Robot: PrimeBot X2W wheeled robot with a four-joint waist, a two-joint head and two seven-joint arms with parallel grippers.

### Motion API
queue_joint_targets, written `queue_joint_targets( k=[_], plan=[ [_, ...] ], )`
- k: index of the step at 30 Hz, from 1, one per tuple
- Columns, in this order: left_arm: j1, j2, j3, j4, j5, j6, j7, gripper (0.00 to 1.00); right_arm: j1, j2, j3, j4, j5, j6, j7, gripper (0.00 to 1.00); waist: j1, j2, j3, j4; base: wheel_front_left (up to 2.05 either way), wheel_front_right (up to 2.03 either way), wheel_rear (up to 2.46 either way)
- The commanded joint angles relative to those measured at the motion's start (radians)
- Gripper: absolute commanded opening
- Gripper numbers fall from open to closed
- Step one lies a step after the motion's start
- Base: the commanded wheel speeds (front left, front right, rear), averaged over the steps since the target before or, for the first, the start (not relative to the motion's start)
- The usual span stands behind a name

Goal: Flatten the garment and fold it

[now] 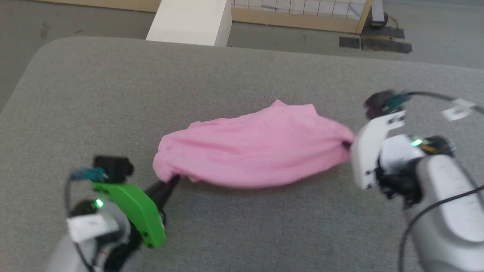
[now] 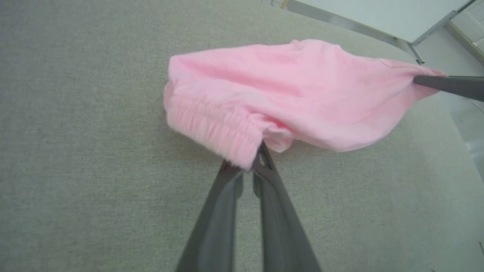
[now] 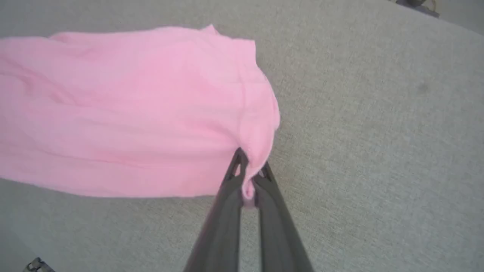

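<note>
The garment, a soft pink bundle, sits over the middle of the grey table, drawn out lengthwise between my two arms and sagging in its middle. It throws a narrow shadow on the table along its near edge, and I cannot tell whether the cloth touches the table there. My left gripper reaches in from the table's near left part, and its two dark fingers are pressed together on the gathered waistband, which bunches up and folds over right at my fingertips. My right gripper comes in from the table's right side. Its fingers are clamped on the other end of the garment, with a small tuck of pink cloth squeezed between them just below the tips. A seam runs down the cloth close to that grip. In the left wrist view I see one finger of my right gripper holding that far corner taut. Beyond the table's far edge stand a white block and a low wooden frame with a wire grid, and dark mats lie on the floor.
</note>
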Motion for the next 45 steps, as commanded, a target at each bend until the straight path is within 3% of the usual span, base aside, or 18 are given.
queue_joint_targets(
  k=[1,7,16,23,29,33,38,45],
  plan=[
    [-0.038,0.031,0.025,-0.041,-0.034,-0.009,0.028,0.0,-0.008,-0.028,-0.018,-0.051,0.044,-0.001,0.02,0.0,0.0,0.008,-0.025,0.001,0.0,0.0,0.0],
    [-0.268,0.135,0.088,-0.101,-0.077,-0.016,0.143,0.0,-0.116,-0.057,-0.139,-0.239,0.186,-0.001,0.102,0.0,0.0,0.008,-0.038,-0.034,0.0,0.0,0.0],
    [-0.671,0.17,0.096,0.093,-0.046,-0.017,0.172,0.0,-0.39,0.03,-0.293,-0.201,0.186,-0.001,0.095,0.0,0.0,0.008,0.011,-0.105,0.0,0.0,0.0],
    [-0.942,0.183,0.02,0.334,0.102,-0.017,0.114,0.0,-0.646,0.068,-0.355,-0.014,0.051,-0.001,-0.075,0.0,0.0,0.008,0.113,-0.15,0.0,0.0,0.0],
    [-1.119,0.157,-0.021,0.502,0.213,-0.011,-0.071,0.0,-0.818,0.073,-0.355,0.142,-0.043,-0.001,-0.306,0.0,0.0,0.008,0.179,-0.171,0.0,0.0,0.0],
    [-1.142,0.128,-0.041,0.6,0.225,-0.021,-0.185,0.0,-0.858,0.073,-0.32,0.217,-0.046,-0.001,-0.385,0.0,0.0,0.008,0.198,-0.176,0.0,0.0,0.0],
    [-1.068,0.102,-0.06,0.701,0.178,-0.034,-0.253,0.0,-0.782,0.073,-0.244,0.226,-0.02,-0.001,-0.378,0.0,0.0,0.008,0.197,-0.174,0.0,0.0,0.0],
    [-0.843,0.102,-0.144,0.682,0.071,-0.041,-0.28,0.0,-0.443,0.035,-0.17,0.015,0.103,-0.001,-0.278,0.0,0.0,0.008,0.136,-0.159,0.0,0.0,0.0]
  ],
)
